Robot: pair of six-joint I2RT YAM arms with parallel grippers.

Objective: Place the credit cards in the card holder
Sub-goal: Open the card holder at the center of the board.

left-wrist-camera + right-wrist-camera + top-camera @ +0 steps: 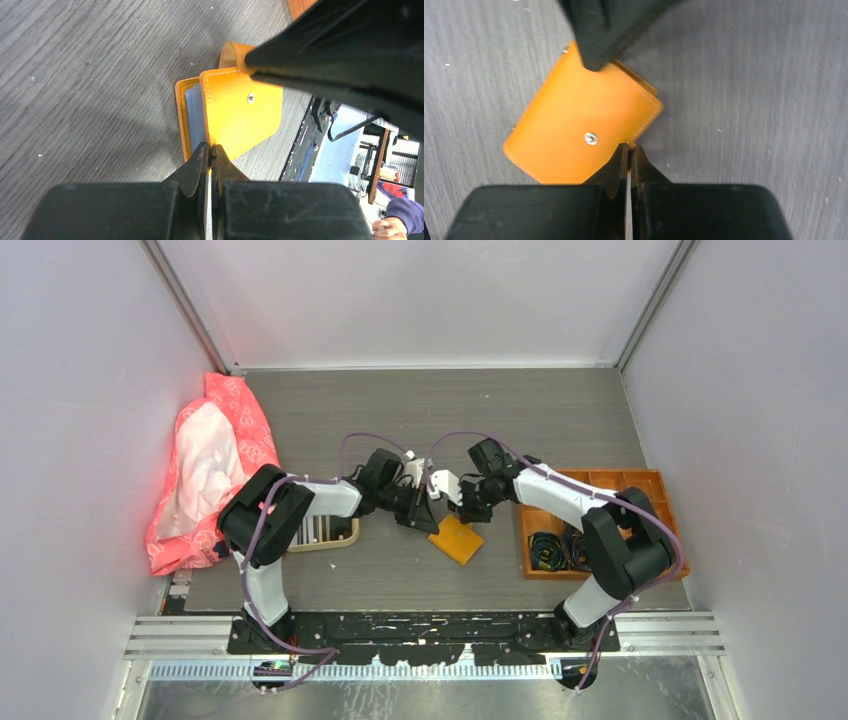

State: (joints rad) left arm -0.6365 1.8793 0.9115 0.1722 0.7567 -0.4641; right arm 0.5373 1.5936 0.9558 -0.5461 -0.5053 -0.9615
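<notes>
The mustard-orange card holder [458,540] lies mid-table between both arms, its snap flap [245,110] raised. My left gripper [211,150] is shut on the flap's near edge. Pale blue plastic sleeves show inside, between the flap and the back panel. My right gripper [629,147] is shut on the holder's [574,130] corner edge, beside the snap stud. Its black finger [320,45] reaches over the holder's top in the left wrist view. Dark striped credit cards [316,530] lie in the beige tray [348,538] under the left arm.
An orange compartmented box [600,480] with black coils stands at the right, under the right arm's elbow. A pink and white bag [210,470] leans against the left wall. The two grippers [432,522] [470,515] sit very close together.
</notes>
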